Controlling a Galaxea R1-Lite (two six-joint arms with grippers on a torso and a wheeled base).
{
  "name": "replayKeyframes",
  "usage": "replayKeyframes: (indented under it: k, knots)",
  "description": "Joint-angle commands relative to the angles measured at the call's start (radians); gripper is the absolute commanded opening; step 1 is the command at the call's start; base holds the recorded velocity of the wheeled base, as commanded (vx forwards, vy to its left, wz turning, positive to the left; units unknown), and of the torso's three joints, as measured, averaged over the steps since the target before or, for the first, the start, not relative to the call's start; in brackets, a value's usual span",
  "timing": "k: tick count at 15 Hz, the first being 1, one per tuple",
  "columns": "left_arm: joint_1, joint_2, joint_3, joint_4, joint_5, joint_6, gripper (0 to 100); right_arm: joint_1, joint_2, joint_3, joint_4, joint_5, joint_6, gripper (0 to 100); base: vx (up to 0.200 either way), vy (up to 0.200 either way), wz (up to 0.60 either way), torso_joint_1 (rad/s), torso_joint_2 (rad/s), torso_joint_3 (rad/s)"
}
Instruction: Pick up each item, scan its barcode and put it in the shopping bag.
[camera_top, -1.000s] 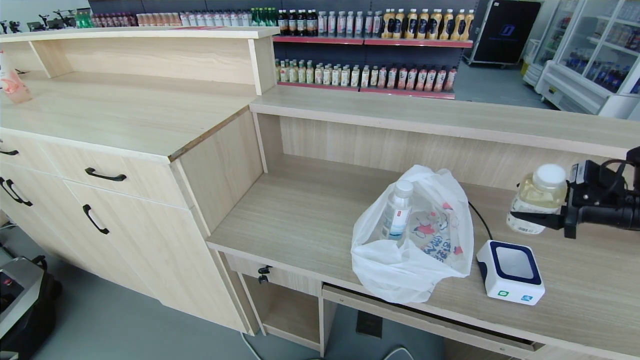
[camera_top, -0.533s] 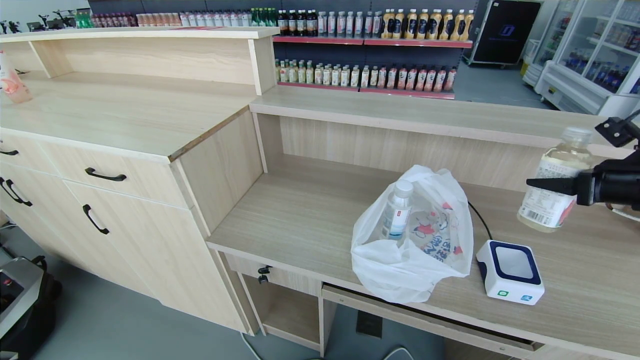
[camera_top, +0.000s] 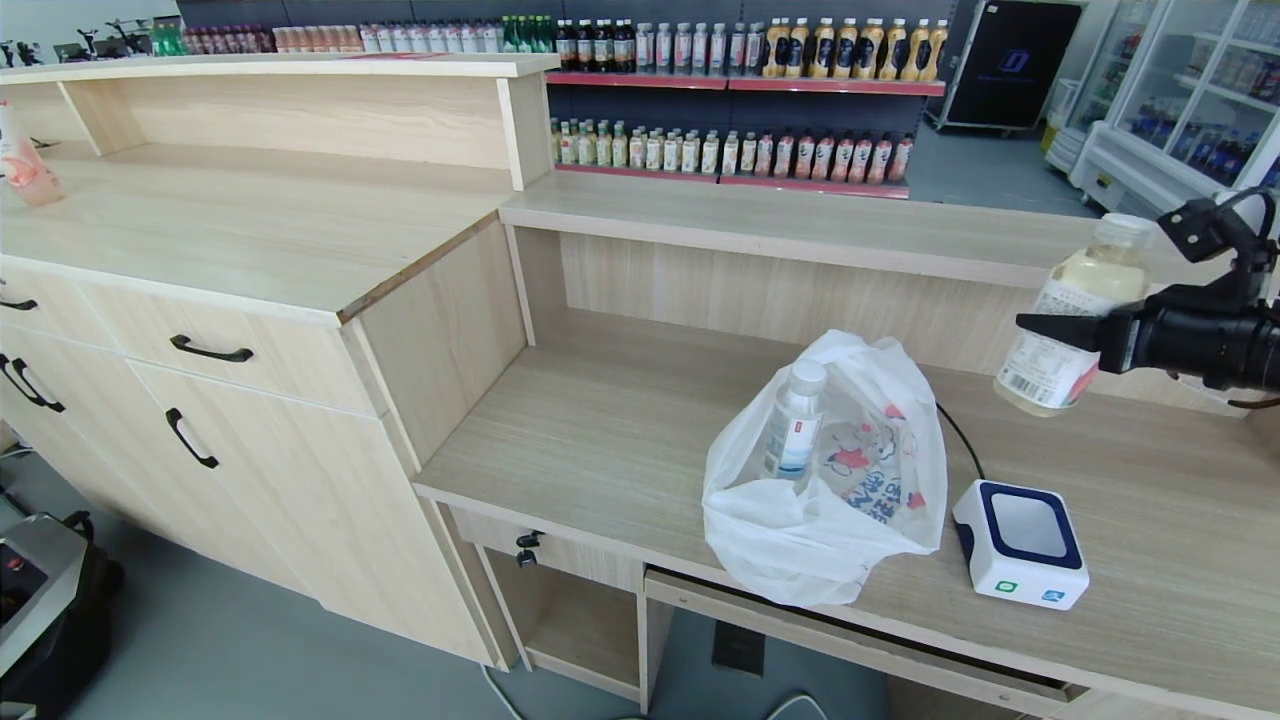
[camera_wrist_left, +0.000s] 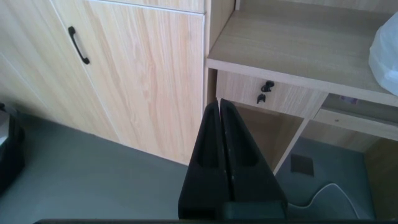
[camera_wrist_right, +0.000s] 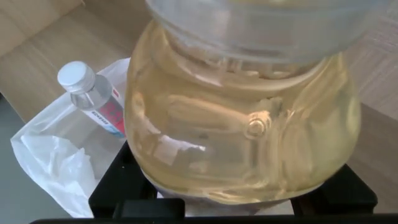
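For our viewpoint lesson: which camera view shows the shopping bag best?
The head view: the whole shopping bag, open on the counter. The right wrist view shows part of it beyond the held bottle; the left wrist view just an edge.

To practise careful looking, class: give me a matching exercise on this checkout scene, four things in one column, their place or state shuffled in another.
1. yellow drink bottle
2. water bottle
3. scanner
4. left gripper

A. on the counter beside the shopping bag
B. shut, empty
C. inside the shopping bag
D. held in the air by the right gripper

Pairs: 1-D, 2-C, 3-A, 4-B.
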Motion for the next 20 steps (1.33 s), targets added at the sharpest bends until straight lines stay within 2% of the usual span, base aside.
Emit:
replayKeyframes:
  k: [1, 2, 5, 8, 14, 16, 20]
  knots:
    - [0.001, 0.0, 0.0, 0.0, 0.0, 0.0, 0, 0.015, 0.031, 0.01, -0.013, -0.006, 0.0, 0, 0.0, 0.0, 0.0, 0.0, 0.0, 0.0]
    - [0.001, 0.0, 0.0, 0.0, 0.0, 0.002, 0, 0.038, 0.054, 0.043, -0.128, -0.006, 0.003, 0, 0.0, 0.0, 0.0, 0.0, 0.0, 0.0]
    - [0.001, 0.0, 0.0, 0.0, 0.0, 0.0, 0, 0.084, 0.071, 0.056, -0.216, -0.051, -0.035, 0, 0.0, 0.0, 0.0, 0.0, 0.0, 0.0]
    - [0.001, 0.0, 0.0, 0.0, 0.0, 0.0, 0, 0.093, 0.059, 0.099, -0.225, -0.161, -0.215, 0, 0.0, 0.0, 0.0, 0.0, 0.0, 0.0]
    - [0.001, 0.0, 0.0, 0.0, 0.0, 0.0, 0, 0.093, 0.03, 0.155, -0.318, -0.161, -0.334, 0, 0.0, 0.0, 0.0, 0.0, 0.0, 0.0]
    - [0.001, 0.0, 0.0, 0.0, 0.0, 0.002, 0, 0.09, 0.03, 0.157, -0.323, -0.155, -0.333, 0, 0.0, 0.0, 0.0, 0.0, 0.0, 0.0]
    - [0.001, 0.0, 0.0, 0.0, 0.0, 0.0, 0, 0.083, 0.022, 0.166, -0.329, -0.145, -0.287, 0, 0.0, 0.0, 0.6, 0.004, 0.01, 0.002]
